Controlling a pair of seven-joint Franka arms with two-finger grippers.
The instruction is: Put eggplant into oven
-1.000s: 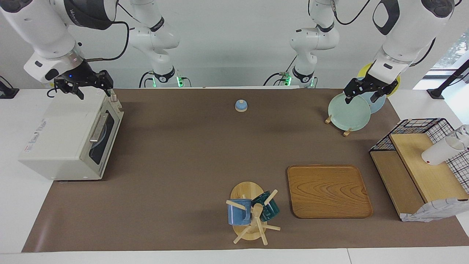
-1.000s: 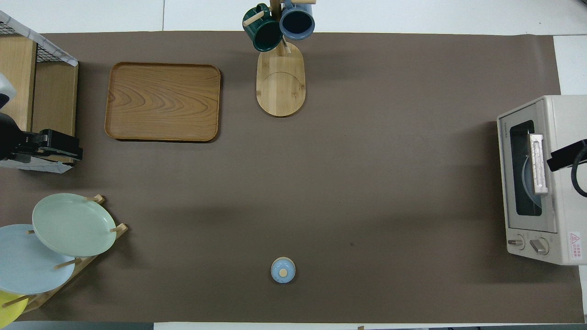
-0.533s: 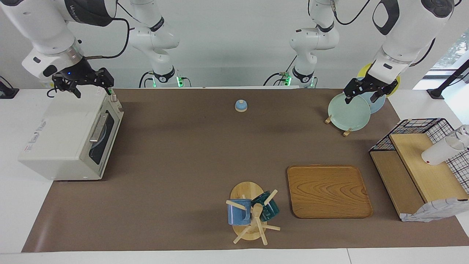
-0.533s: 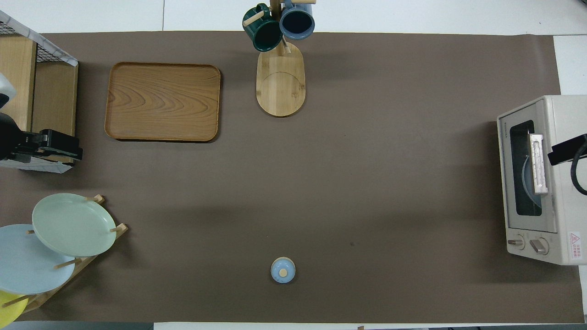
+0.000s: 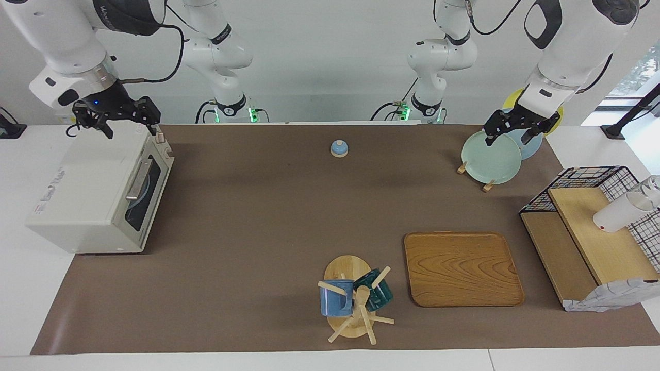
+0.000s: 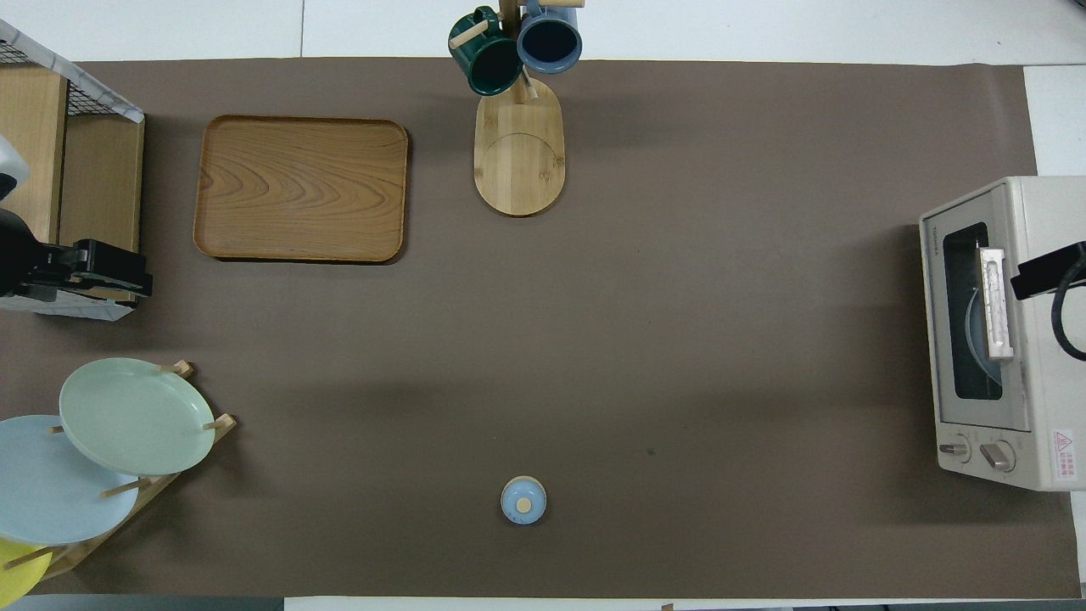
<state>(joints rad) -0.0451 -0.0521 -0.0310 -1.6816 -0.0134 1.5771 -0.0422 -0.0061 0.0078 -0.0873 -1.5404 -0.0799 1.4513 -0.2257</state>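
The white oven (image 5: 98, 190) stands at the right arm's end of the table with its glass door shut; in the overhead view the oven (image 6: 1001, 331) shows a pale plate edge through the window. The eggplant is out of view in both views. My right gripper (image 5: 130, 129) hangs open and empty over the oven's top, at the end nearer the robots; in the overhead view only part of the right gripper (image 6: 1048, 271) shows. My left gripper (image 5: 508, 138) waits open and empty over the plate rack, and the left gripper (image 6: 85, 271) shows at the overhead view's edge.
A plate rack (image 5: 487, 183) holds a green plate (image 5: 490, 157) and others. A wooden tray (image 5: 462, 268), a mug tree (image 5: 353, 299) with two mugs, a small blue knobbed lid (image 5: 339, 148) and a wire shelf (image 5: 593, 232) with a white cup (image 5: 616, 214) also stand on the brown mat.
My right gripper has lifted a little above the oven's top. The left arm and everything on the table have stayed put.
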